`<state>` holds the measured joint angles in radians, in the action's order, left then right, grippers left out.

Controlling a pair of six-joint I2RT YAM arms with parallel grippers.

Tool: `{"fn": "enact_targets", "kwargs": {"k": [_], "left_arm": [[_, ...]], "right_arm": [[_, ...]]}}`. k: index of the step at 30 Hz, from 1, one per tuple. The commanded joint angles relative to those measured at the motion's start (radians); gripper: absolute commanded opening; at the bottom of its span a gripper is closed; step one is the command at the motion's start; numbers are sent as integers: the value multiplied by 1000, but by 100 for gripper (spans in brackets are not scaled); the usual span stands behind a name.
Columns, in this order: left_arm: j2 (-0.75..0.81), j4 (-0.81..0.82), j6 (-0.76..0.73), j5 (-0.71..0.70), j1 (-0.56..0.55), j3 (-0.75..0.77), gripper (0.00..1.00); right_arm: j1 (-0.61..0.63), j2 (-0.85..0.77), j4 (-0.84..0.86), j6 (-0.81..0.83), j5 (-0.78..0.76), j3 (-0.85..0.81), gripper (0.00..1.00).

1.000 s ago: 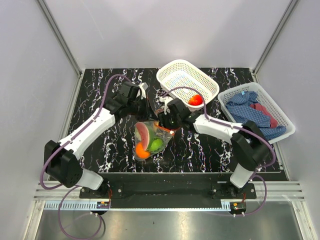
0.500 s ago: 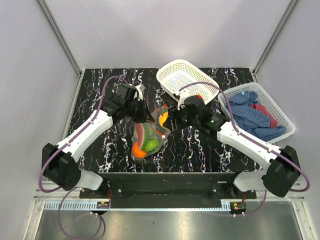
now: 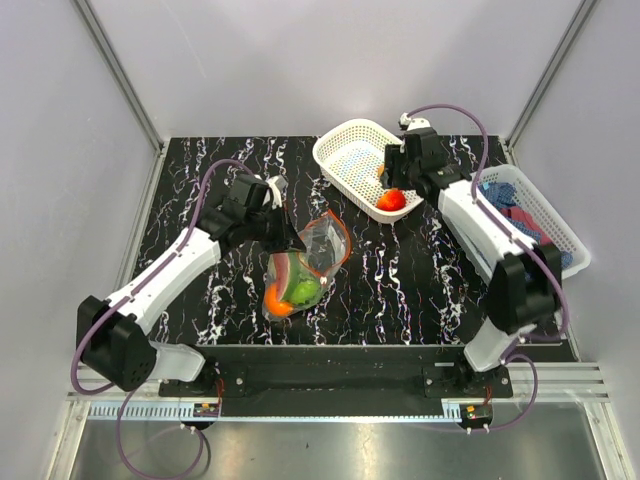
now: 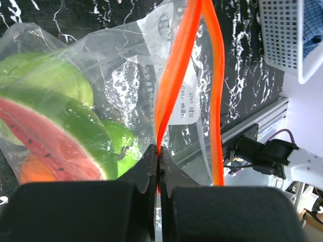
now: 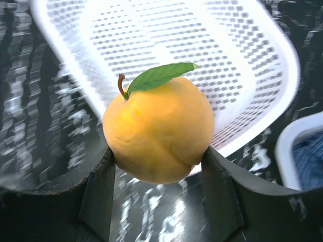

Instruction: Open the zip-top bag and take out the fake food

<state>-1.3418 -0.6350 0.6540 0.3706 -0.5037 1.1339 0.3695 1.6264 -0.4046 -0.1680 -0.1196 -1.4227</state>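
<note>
Your right arm has swung away from the bag mouth, where it worked half a second ago, and its right claw (image 5: 157,156) now hangs over the nearer white basket (image 3: 352,158). That claw is clamped on an orange fruit (image 5: 159,133) with a green leaf, one finger on each flank. A red tomato (image 3: 391,200) already lies in the same basket, just below the claw in the overhead view.

Your left claw (image 4: 157,154) is pinched together on one lip of the orange zip strip (image 4: 176,75). It holds the zip-top bag (image 3: 305,270) up by that edge while the bag's belly rests on the counter (image 3: 420,290). The two lips of the strip stand apart, so the mouth is open. Inside you can see a watermelon slice (image 4: 55,136), green pieces (image 4: 50,80) and an orange ball (image 4: 35,171).

You appear to be mid-unloading, with one piece on its way out and several left. Next you will likely need to part the right claw over the basket to drop the fruit. Then bring it back to the bag mouth, keeping the left pinch firm so the opening does not fold shut.
</note>
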Motion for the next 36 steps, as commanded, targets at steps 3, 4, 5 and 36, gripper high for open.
{"fn": "enact_targets", "kwargs": {"k": [3, 4, 5, 36], "left_arm": [[40, -8, -54, 45, -1, 44, 0], [33, -18, -79, 44, 1, 56, 0], [21, -38, -100, 44, 1, 85, 0], [-74, -83, -129, 50, -1, 211, 0]], "right_arm": [[-78, 254, 27, 156, -84, -171, 7], [-83, 279, 30, 162, -103, -189, 7], [-98, 324, 27, 162, -101, -224, 7], [-77, 196, -220, -28, 279, -248, 100]]}}
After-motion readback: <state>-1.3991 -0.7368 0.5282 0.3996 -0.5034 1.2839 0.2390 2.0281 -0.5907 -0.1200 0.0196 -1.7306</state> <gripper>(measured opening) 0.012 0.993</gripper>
